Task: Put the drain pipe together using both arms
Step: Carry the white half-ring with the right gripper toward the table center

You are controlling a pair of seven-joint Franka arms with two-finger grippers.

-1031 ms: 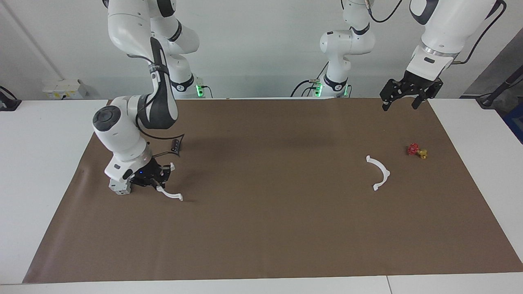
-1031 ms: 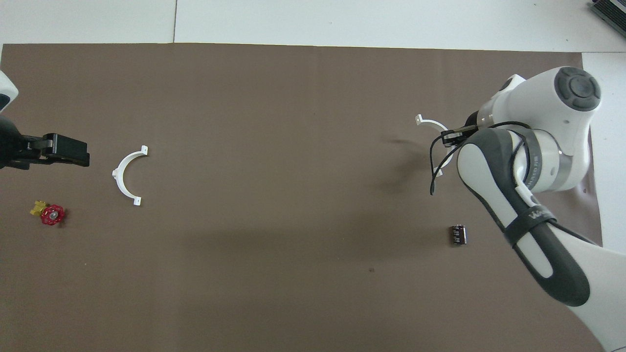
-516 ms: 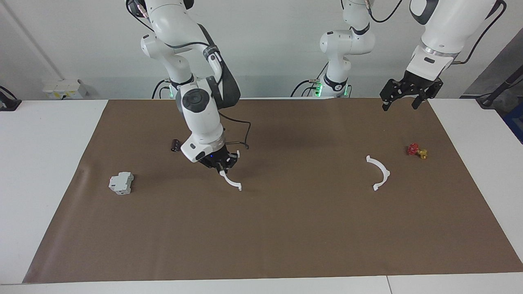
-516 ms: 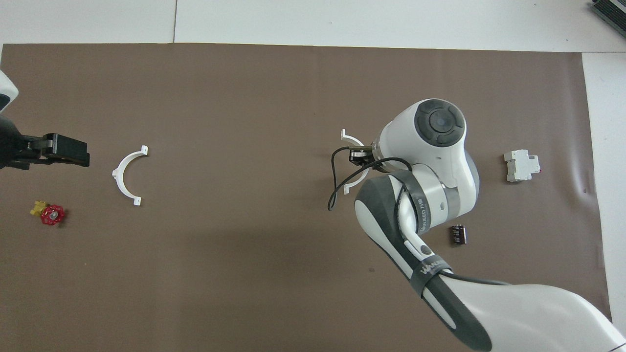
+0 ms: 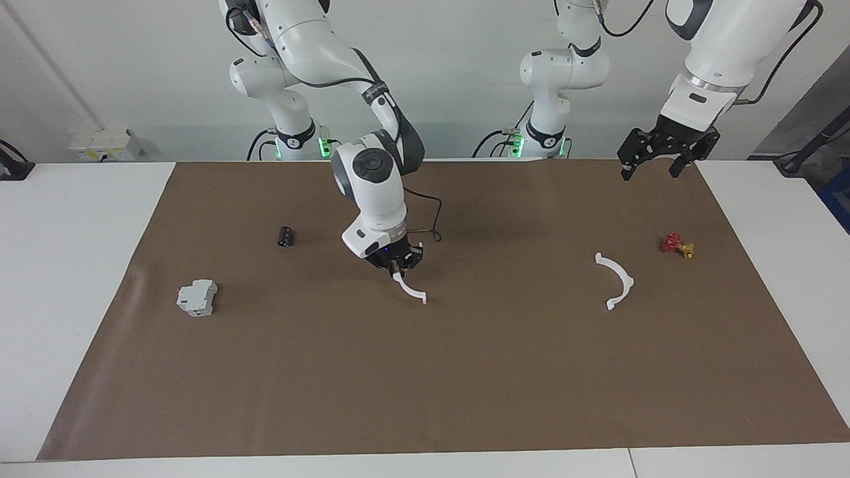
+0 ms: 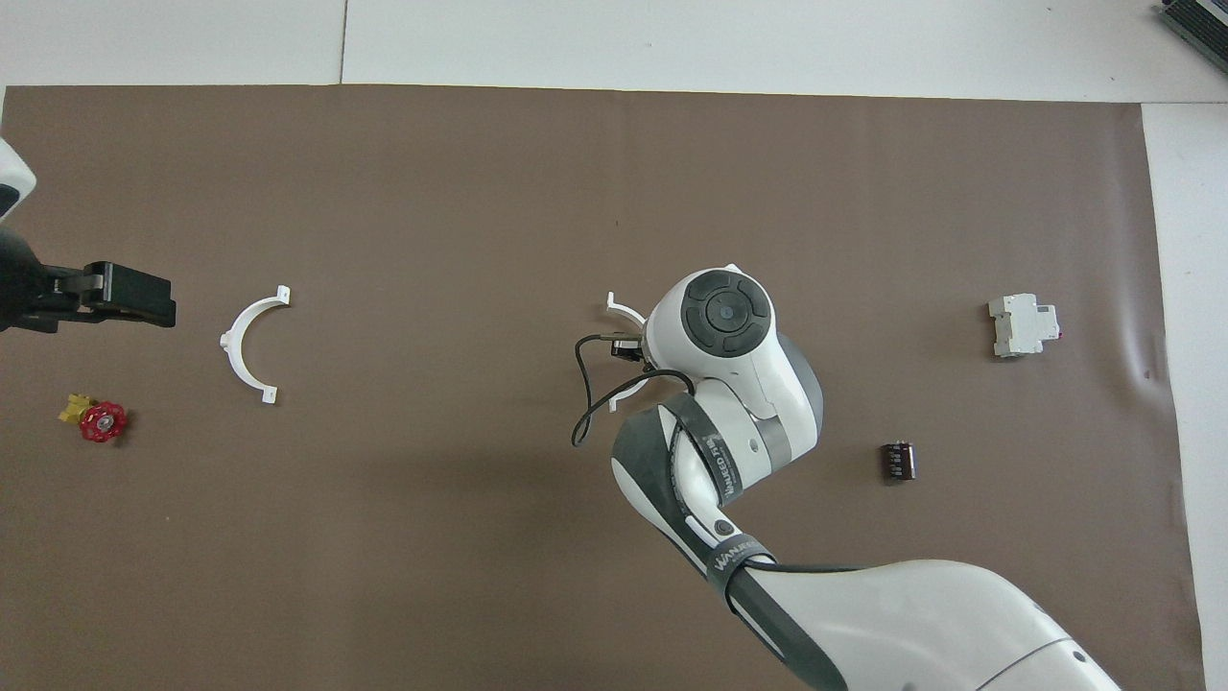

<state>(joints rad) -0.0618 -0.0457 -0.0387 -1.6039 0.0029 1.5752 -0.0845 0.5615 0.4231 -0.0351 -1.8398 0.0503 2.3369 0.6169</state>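
Facing view: we see the right end effector (image 5: 400, 264) hanging over the middle of the brown mat (image 5: 465, 372), clamped tight on a white half-ring (image 5: 410, 288) of the drain pipe.
Held half-ring: we see it slanting down from the fingertips, its free tab end low at the mat; we cannot tell whether that end touches the mat.
Overhead view of the same grip: we find the right arm's wrist covering the end effector, so only the two ends of the held half-ring (image 6: 622, 309) show beside the wrist.
Second half-ring (image 5: 616, 281): we see it lying flat on the mat, well apart from the right end effector, toward the left arm's end of the desk (image 5: 60, 279), and not held by anything.
Left end effector (image 5: 654, 164): we see it raised over the mat's edge by its own base, fingers spread apart and holding nothing; this arm waits. The second half-ring (image 6: 247, 343) lies near it, apart from it.
Red and yellow valve piece (image 5: 677, 245): we see it on the mat near the left end effector, beside the second half-ring.
Black cylinder (image 5: 285, 236): we see it on the mat toward the right arm's end, apart from the right end effector.
Grey-white block (image 5: 196, 297): we see it on the mat further toward the right arm's end than the cylinder.
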